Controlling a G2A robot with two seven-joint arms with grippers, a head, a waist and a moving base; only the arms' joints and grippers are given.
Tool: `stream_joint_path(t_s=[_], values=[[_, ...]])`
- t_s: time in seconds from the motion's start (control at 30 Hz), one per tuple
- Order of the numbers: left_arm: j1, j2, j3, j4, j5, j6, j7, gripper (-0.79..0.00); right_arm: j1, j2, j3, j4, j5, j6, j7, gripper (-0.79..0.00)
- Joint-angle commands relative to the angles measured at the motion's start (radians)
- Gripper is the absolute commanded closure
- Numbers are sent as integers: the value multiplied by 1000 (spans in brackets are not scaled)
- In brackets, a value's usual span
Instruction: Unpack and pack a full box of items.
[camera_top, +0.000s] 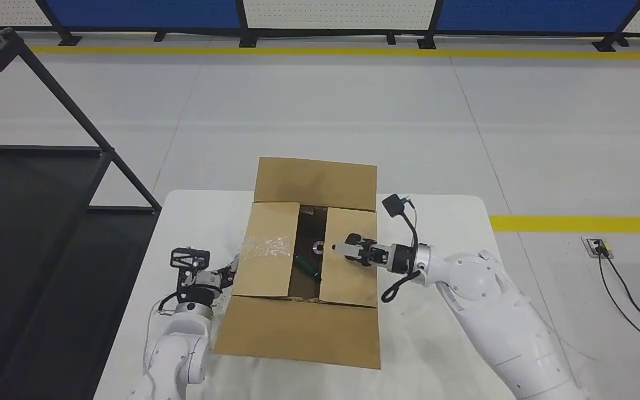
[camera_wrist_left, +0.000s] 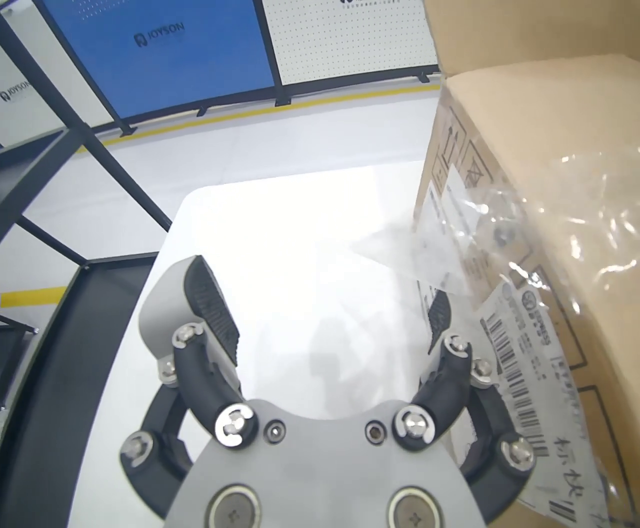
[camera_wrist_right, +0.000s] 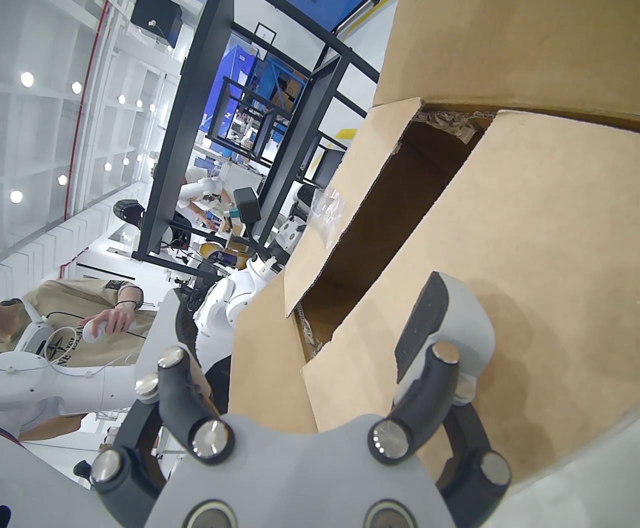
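A brown cardboard box (camera_top: 296, 322) stands on the white table (camera_top: 440, 340), its two inner flaps nearly level with a dark gap between them. Dark items and something green (camera_top: 305, 265) show in the gap. My right gripper (camera_top: 338, 248) is open over the right flap (camera_wrist_right: 525, 225), close to the gap; nothing lies between its fingers (camera_wrist_right: 432, 320). My left gripper (camera_wrist_left: 325, 310) is open low beside the box's left wall (camera_wrist_left: 525, 310), one finger close to the wall. Crumpled clear plastic film (camera_wrist_left: 450, 250) hangs off the left flap (camera_top: 262, 245) just above that finger.
A black metal rack (camera_top: 60, 200) stands just left of the table. The box's far flap (camera_top: 316, 180) and near flap (camera_top: 300, 335) are folded outward. Bare tabletop (camera_wrist_left: 280, 240) lies ahead of the left gripper and right of the box.
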Motion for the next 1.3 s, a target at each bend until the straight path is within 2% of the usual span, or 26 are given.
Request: stream_joint_path(t_s=[0.0, 0.27, 0.53, 0.97, 1.27], values=[[6, -1, -1, 2, -5, 1, 8, -785, -1, 0, 1, 2, 1, 0, 0, -785], [31, -5, -31, -1, -53, 25, 36, -785, 6, -2, -5, 8, 3, 2, 1, -785], [75, -3, -75, -25, -84, 4, 40, -785, 13, -5, -12, 11, 2, 1, 0, -785], [126, 0, -131, 0, -107, -8, 41, -785, -8, -2, -3, 3, -1, -3, -6, -785], [138, 7, -90, -1, 44, -88, 66, -785, -18, -2, -4, -12, -6, -3, -7, -785]])
